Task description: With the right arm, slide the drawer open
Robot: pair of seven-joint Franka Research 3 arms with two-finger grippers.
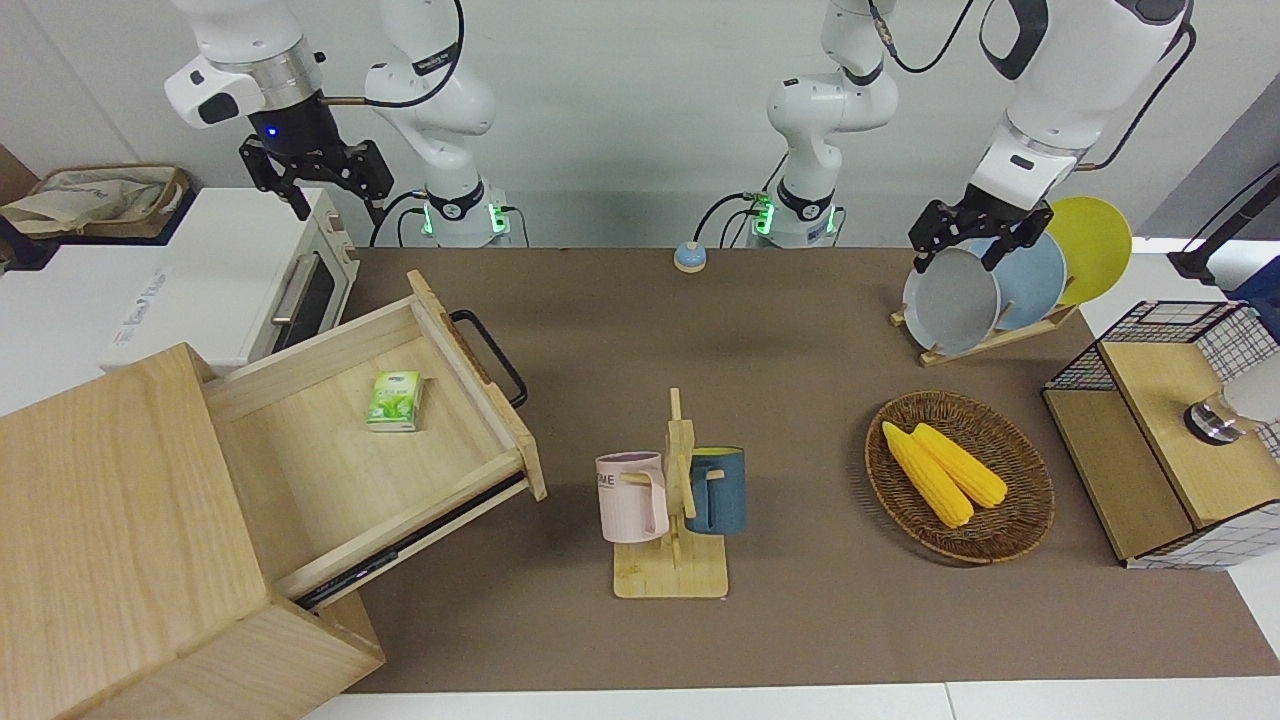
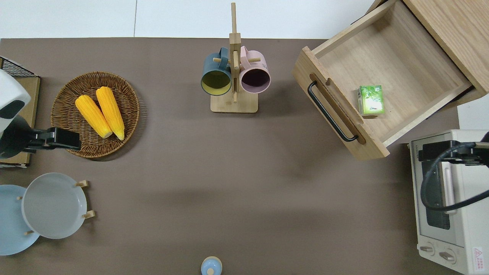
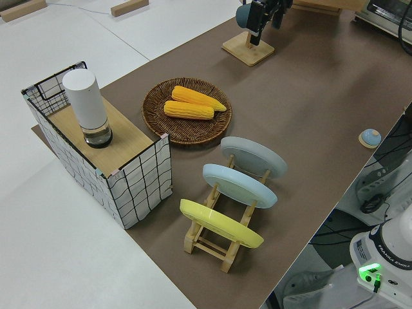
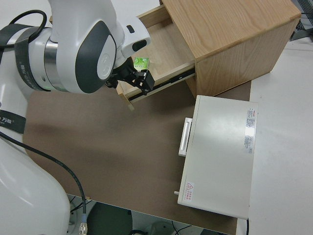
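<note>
The drawer [image 1: 330, 455] stands pulled far out of the pale wooden cabinet [image 1: 110, 500] at the right arm's end of the table; it also shows in the overhead view [image 2: 401, 61]. Its black bar handle [image 1: 490, 355] faces the table's middle, with nothing touching it. A small green packet [image 1: 395, 400] lies inside. My right gripper [image 1: 335, 195], with its blue wrist light on, hangs open and empty, up in the air over the white toaster oven [image 1: 200, 280], apart from the drawer. My left gripper [image 1: 957, 255] is parked and open.
A mug rack [image 1: 672, 500] with a pink and a blue mug stands mid-table. A wicker basket [image 1: 1020, 500] with two corn cobs, a plate rack [image 1: 985, 290] and a wire-mesh cabinet [image 1: 1160, 430] are at the left arm's end. A small blue knob [image 1: 689, 257] sits near the robots.
</note>
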